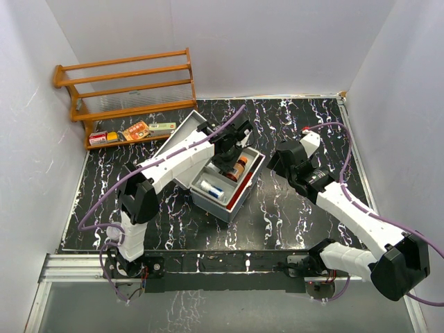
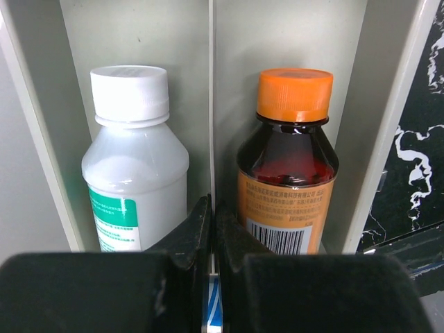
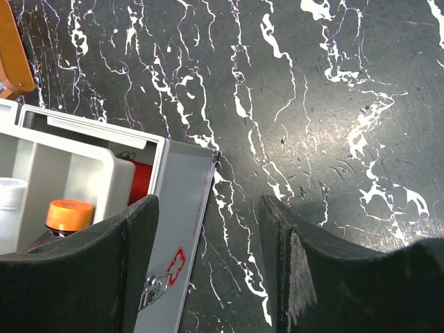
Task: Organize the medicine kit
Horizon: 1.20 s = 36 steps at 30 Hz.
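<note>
The open grey medicine kit lies mid-table with its lid leaning back. In its compartments lie a white bottle with a white cap and an amber bottle with an orange cap, one on each side of a thin divider. A white and blue tube lies in the near compartment. My left gripper hangs over the divider between the two bottles, jaws pressed together. A blue-white sliver shows in the slit. My right gripper is open and empty above the table, just right of the kit's front wall.
A wooden rack stands at the back left, with several small medicine boxes on its bottom shelf. White walls close in the black marbled table on three sides.
</note>
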Motion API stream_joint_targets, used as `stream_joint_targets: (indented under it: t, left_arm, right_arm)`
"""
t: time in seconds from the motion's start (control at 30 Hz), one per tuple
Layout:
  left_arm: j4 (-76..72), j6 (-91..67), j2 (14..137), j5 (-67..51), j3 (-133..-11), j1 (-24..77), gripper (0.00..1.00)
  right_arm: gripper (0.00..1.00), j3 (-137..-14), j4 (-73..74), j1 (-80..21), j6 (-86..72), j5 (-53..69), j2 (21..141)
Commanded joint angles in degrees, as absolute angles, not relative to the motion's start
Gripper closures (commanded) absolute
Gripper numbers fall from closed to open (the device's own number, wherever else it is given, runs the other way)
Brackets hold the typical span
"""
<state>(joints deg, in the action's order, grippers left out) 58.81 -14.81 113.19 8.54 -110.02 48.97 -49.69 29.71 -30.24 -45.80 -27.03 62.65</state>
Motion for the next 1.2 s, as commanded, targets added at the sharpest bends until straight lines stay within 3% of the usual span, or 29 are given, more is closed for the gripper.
stream_joint_targets:
  t: [0.0, 1.17]
  left_arm:
    - [56.45, -15.46, 111.75, 6.82, -108.25, 49.28, 1.00]
    - [51.87, -15.22, 114.73, 8.15, -104.68, 49.25, 1.00]
  right_arm:
    - [0.43, -49.15, 27.17, -29.88, -46.92, -27.38, 61.59]
    - [0.43, -47.99, 27.03, -29.71, -47.13, -26.04, 59.92]
